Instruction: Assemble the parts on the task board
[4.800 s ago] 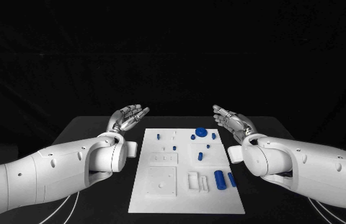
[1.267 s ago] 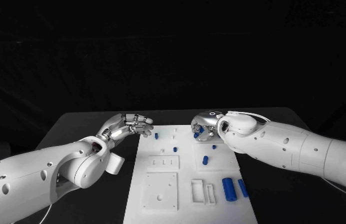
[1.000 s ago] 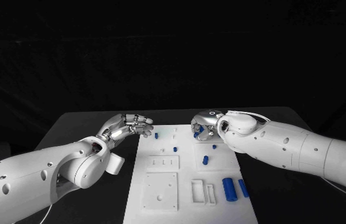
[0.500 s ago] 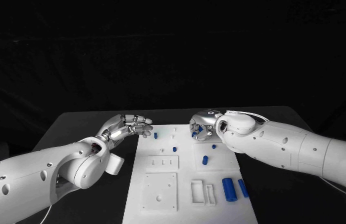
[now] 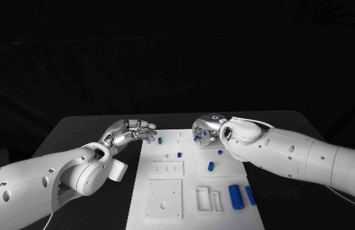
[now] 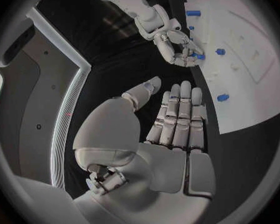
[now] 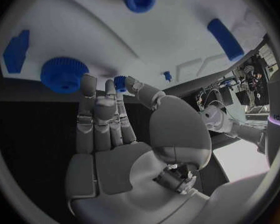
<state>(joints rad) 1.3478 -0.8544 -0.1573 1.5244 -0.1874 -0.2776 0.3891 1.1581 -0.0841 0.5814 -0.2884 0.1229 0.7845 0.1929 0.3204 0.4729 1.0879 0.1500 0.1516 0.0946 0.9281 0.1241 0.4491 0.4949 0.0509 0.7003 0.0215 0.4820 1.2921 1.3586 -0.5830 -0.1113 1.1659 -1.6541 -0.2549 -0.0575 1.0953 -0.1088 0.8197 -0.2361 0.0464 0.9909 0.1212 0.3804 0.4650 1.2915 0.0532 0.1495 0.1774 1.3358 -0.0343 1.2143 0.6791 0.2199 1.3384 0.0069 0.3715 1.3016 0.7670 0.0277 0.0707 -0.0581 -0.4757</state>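
Since the earliest frame both arms have swung inward and forward, and over the last second the right hand (image 5: 205, 131) has edged slightly toward the frame's left along the far end of the task board (image 5: 194, 199). It now sits just below and right of centre of the head view, bent down over the board's far edge. In the right wrist view its fingers (image 7: 93, 109) are extended side by side, and thumb and a fingertip close on a small blue peg (image 7: 119, 81), with the blue toothed gear (image 7: 64, 74) just beside them.

The left hand (image 5: 130, 131) hovers left of centre over the dark surface (image 5: 74, 132), just off the board's left edge, fingers loosely curled around nothing.

Other blue parts lie on the board: two cylinders (image 5: 236, 196) at lower right and a short piece (image 5: 211, 166) mid-board.
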